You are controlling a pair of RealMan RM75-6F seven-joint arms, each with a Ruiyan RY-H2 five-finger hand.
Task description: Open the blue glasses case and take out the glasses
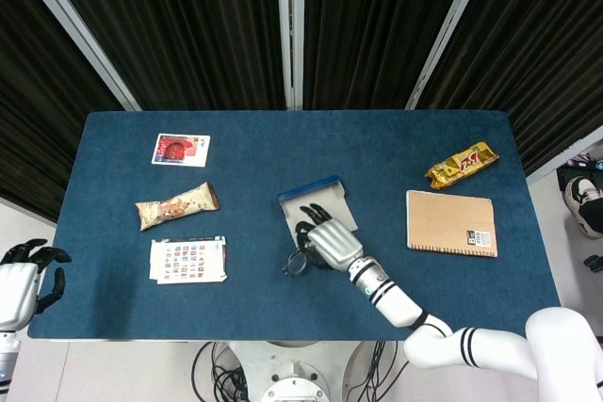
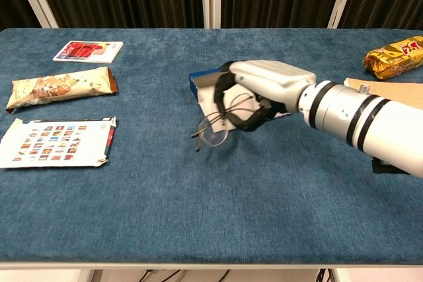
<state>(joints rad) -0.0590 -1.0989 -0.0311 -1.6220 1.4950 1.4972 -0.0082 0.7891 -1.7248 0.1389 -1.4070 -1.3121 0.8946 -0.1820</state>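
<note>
The blue glasses case [image 1: 317,206] [image 2: 203,86] lies open near the table's middle, its pale lining showing. My right hand [image 1: 325,240] [image 2: 254,94] hovers at the case's front-left side and holds the wire-framed glasses [image 1: 296,260] [image 2: 214,131]. The glasses hang tilted from the fingers, lifted off the case and partly over the blue cloth. My left hand [image 1: 21,280] hangs off the table's left edge, fingers apart and holding nothing.
On the left lie a red card [image 1: 181,150], a snack bar [image 1: 177,204] and a printed sheet [image 1: 187,260]. A brown notebook [image 1: 450,223] and a gold snack wrapper [image 1: 462,164] lie on the right.
</note>
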